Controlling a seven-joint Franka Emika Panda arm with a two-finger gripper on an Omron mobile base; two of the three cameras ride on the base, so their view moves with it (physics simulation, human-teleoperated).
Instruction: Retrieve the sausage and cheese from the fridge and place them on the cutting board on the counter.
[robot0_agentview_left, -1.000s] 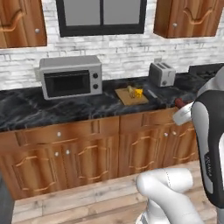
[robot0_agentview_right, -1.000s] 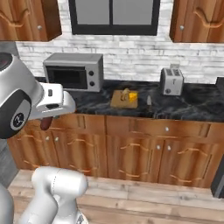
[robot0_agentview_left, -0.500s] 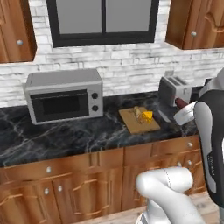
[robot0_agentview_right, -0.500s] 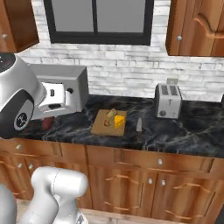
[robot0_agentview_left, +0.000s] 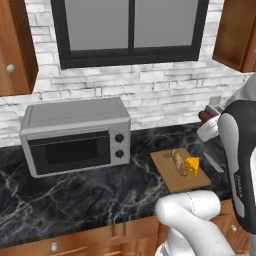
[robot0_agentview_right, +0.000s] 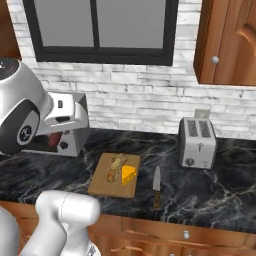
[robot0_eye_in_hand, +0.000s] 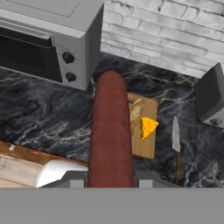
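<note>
My gripper (robot0_eye_in_hand: 110, 177) is shut on the dark red-brown sausage (robot0_eye_in_hand: 110, 131), which sticks out lengthwise between the fingers. The hand hangs above the black marble counter (robot0_agentview_left: 75, 200), left of and short of the cutting board (robot0_eye_in_hand: 146, 144). The yellow cheese (robot0_eye_in_hand: 148, 127) lies on that board beside a tan bread roll (robot0_eye_in_hand: 135, 111). From the right base, the sausage (robot0_agentview_right: 54, 139) shows under the hand, left of the board (robot0_agentview_right: 102, 187) and cheese (robot0_agentview_right: 128, 174). In the left base view the gripper (robot0_agentview_left: 205, 116) is above and right of the board (robot0_agentview_left: 172, 182) and cheese (robot0_agentview_left: 191, 166). The fridge is out of view.
A grey microwave (robot0_agentview_left: 75, 137) stands on the counter left of the board. A knife (robot0_agentview_right: 156, 185) lies just right of the board, and a toaster (robot0_agentview_right: 197, 142) stands further right. Brick wall and a dark window (robot0_agentview_right: 97, 30) lie behind; wooden cabinets hang above.
The base has driven closer to the counter, so microwave, board and toaster loom larger in both base views. The gripper stays shut on the sausage.
</note>
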